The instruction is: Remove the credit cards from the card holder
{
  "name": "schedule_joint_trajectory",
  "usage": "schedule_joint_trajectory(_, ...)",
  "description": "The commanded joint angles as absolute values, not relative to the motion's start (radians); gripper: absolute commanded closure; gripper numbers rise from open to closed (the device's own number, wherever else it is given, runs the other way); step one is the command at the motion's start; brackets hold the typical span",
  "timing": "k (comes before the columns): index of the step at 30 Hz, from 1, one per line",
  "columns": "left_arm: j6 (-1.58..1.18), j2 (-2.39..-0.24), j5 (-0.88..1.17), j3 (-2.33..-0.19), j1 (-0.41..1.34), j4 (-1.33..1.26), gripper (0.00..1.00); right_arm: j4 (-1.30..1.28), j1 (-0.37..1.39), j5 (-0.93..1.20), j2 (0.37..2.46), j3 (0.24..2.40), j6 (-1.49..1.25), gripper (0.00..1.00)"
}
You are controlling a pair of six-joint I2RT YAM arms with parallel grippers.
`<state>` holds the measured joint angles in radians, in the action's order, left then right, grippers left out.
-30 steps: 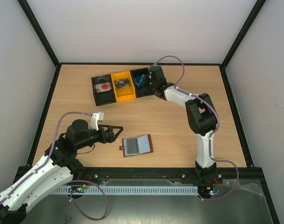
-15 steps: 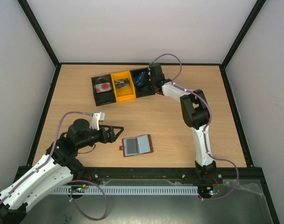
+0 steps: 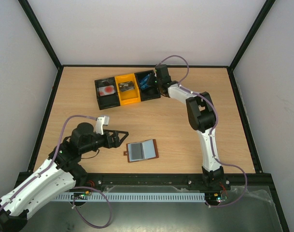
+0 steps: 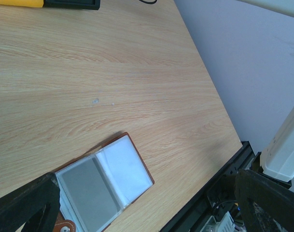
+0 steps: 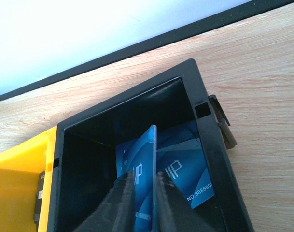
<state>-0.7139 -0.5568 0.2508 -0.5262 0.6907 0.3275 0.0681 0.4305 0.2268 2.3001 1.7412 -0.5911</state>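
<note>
A blue credit card (image 5: pixel 146 159) stands on edge, tilted slightly, inside the right-hand black bin (image 5: pixel 215 164) of a three-bin tray (image 3: pixel 130 100). Its long axis runs from the fingertips into the bin, and its pale lettering is seen at a slant. It is between the narrow fingers of the right gripper (image 5: pixel 146 195), which are opening to let go of it. A second blue card (image 5: pixel 190 169) lies flat on the bin's floor just beside it, with pale lettering and a number facing up.

The tray sits near the far edge of the table (image 3: pixel 175 140), left of the middle; its yellow bin is the middle one, with a black bin on each side.

The card holder (image 3: pixel 142 151) lies close to the near edge, about midway between the left and right edges and well apart from the tray. It is spread open with its inner panels up — a darker grey one on the left, a paler one on the right. Its long axis runs roughly along the near edge, and its small brown tab points toward the left edge.

The left gripper (image 3: pixel 123 137) is just to the left of the card holder — its jaws are spread wide and hold nothing.
</note>
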Motion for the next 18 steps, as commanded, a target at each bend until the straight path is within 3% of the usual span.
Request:
schedule_joint_trajectory(1, -0.701, -0.563, 0.259, -0.521, 0.69, 0.317, 0.01, 0.022, 0.425, 0.19, 2.32, 1.787, -0.589, 0.82)
schedule_joint_trajectory(8, -0.701, -0.561, 0.262, -0.521, 0.69, 0.322, 0.01, -0.045, 0.423, 0.168, 2.319, 1.843, -0.59, 0.65)
schedule_joint_trajectory(18, -0.729, -0.583, 0.251, -0.503, 0.69, 0.317, 0.01, -0.163, 0.423, 0.219, 2.233, 1.854, -0.607, 0.58)
